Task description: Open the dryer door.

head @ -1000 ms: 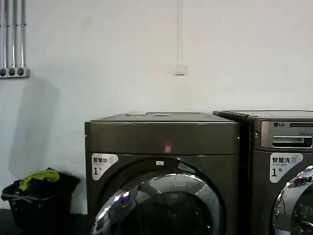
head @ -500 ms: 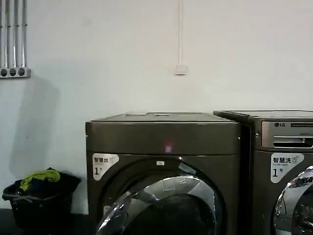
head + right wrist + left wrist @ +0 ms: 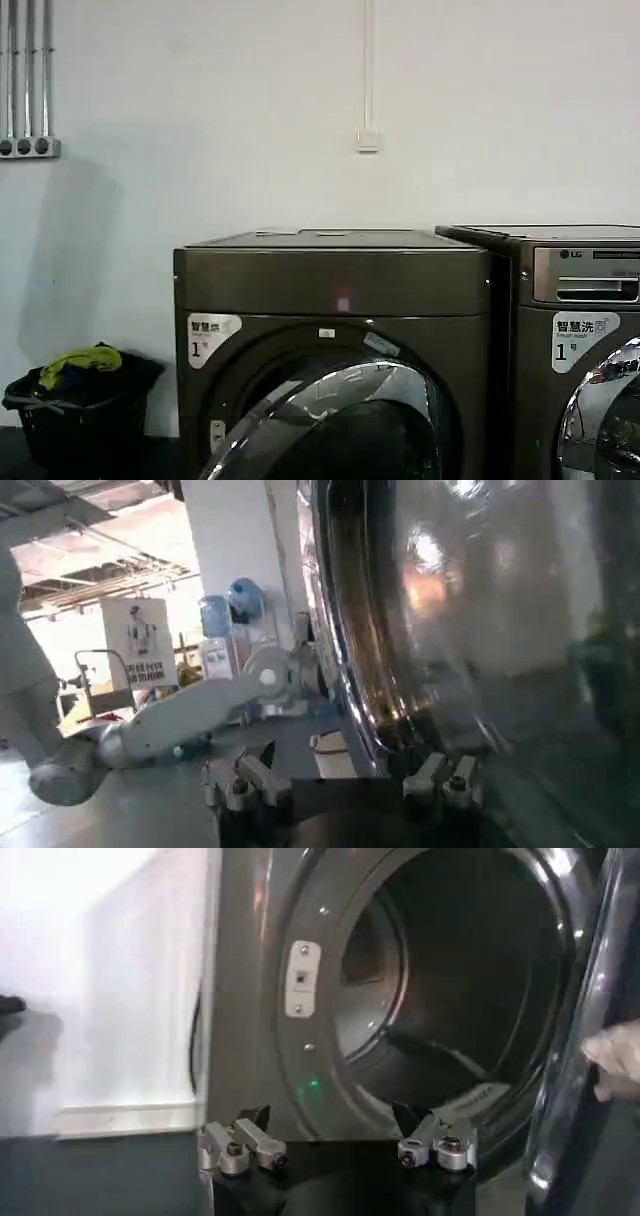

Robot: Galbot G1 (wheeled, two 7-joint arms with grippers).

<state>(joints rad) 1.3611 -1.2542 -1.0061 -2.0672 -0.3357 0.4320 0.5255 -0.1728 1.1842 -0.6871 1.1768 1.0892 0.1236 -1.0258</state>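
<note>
Dryer door (image 3: 340, 420): in the head view it is seen at about 6 o'clock, already swung partly off its opening, with a dark crescent of gap exposed along its 10 o'clock edge. The wide chrome rim and dark tinted glass are cut off by the lower edge of the view.
Dryer (image 3: 335, 300): boxy bronze-grey body, plain upper panel, white sticker (image 3: 213, 337) marked 1 at 9 o'clock of the door. In the left wrist view the drum opening (image 3: 470, 978) is seen dark and unobstructed, with the latch plate (image 3: 301, 978) on the front ring beside it.
Handling, as judged: the door is taken to be rigid, fairly heavy and hinged on its right side, so it should swing in an arc, not pull straight. The polished chrome is likely slippery, and the glass is better not pressed hard. A hold behind the free rim edge, on the latch side, is judged safest.
Left gripper (image 3: 337, 1148): held low before the open drum, fingers spread apart, nothing between them.
Right gripper (image 3: 340, 780): held close to the chrome rim (image 3: 350, 630), fingers spread, one fingertip close against the rim and nothing pinched.
Neighbouring machine (image 3: 580, 340): at 3 o'clock of the dryer, with its silver LG drawer panel (image 3: 587, 275); not to be touched.
Laundry basket (image 3: 80, 405): at 8 o'clock, well apart on the floor.
</note>
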